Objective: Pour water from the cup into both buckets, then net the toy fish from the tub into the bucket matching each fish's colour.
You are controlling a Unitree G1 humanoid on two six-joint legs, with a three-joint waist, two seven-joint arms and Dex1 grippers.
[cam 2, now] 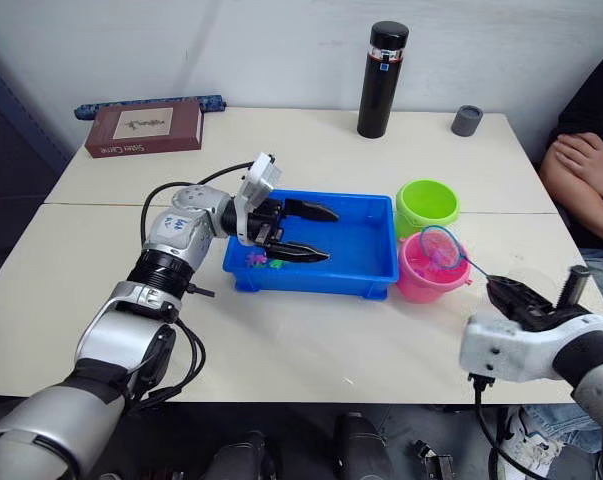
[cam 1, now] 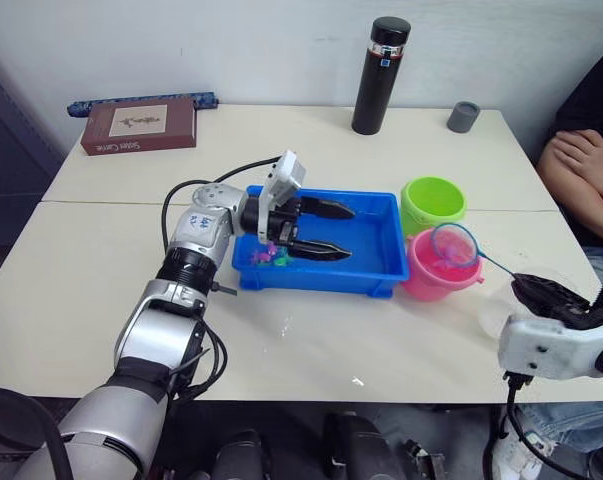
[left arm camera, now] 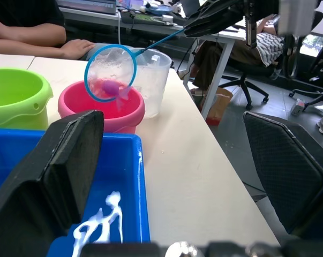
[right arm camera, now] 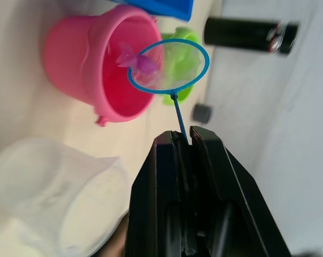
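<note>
Presently the right pincer [right arm camera: 185, 140] is clenched on the thin handle of the net [right arm camera: 169, 67], whose long axis runs straight out ahead of the fingers, placing the hoop directly over the mouth of the pink bucket [cam 1: 436, 270]. A pink toy fish [right arm camera: 137, 61] lies in the mesh, so tipping the hoop appears to be the next step. Beyond it stands the green bucket [cam 1: 433, 204]; the cup [left arm camera: 150, 75] sits beside the pincer on the desk [cam 1: 101, 290]. Farther off, the left pincer [cam 1: 326, 230] hangs released over the tub [cam 1: 376, 280], near the remaining fish [cam 1: 269, 256].
</note>
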